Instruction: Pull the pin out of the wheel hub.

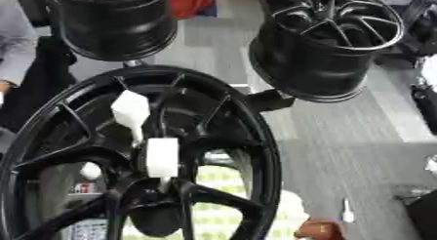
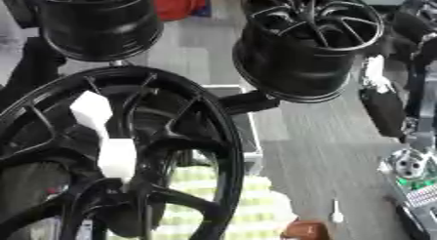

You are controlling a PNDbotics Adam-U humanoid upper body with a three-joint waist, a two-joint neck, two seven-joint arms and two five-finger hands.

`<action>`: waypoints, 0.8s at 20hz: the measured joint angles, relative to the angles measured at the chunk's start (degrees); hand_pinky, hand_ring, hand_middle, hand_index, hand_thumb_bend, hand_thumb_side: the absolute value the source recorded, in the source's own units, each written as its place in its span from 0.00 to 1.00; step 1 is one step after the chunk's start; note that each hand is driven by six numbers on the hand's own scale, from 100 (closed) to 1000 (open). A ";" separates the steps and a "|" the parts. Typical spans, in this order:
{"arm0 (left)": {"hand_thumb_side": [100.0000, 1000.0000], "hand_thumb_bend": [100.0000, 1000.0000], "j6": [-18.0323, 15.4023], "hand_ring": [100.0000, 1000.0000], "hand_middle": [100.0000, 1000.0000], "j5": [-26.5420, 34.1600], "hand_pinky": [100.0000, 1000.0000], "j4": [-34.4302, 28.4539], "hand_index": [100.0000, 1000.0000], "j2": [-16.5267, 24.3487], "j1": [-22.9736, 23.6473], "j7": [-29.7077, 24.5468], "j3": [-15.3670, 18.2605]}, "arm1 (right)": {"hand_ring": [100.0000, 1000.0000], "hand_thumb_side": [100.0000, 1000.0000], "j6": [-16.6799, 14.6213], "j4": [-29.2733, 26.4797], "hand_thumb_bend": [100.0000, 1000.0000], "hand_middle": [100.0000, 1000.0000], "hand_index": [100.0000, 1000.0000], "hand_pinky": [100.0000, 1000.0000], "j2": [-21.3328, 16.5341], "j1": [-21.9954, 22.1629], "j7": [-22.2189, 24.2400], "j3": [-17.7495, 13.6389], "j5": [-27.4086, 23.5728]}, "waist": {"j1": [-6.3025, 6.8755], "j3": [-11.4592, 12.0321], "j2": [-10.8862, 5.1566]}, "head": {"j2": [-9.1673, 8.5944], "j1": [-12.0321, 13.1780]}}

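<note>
The black spoked wheel hub [image 1: 136, 156] lay flat, filling the lower left of the view. Two white pins sat among its spokes: the upper pin [image 1: 130, 110] tilted near the rim, the lower pin [image 1: 162, 158] upright, just above the centre.

Background of the scene. A grey floor [image 1: 358, 131] with a paler band [image 1: 397, 107] running across it fills the right half. Beyond its far end stands something red [image 1: 189, 2]. Near the floor's lower edge lie an orange-brown object [image 1: 317, 230] and a small white upright item [image 2: 336, 212].
</note>
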 measured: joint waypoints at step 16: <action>0.69 0.00 0.90 0.59 0.56 0.00 0.71 0.00 0.79 -1.03 0.75 -0.49 -0.54 | 0.79 0.48 3.31 0.00 0.00 0.76 0.80 0.74 -4.21 -0.16 3.41 0.03 -2.26 | -0.30 -0.35 -1.28 | 5.81 4.25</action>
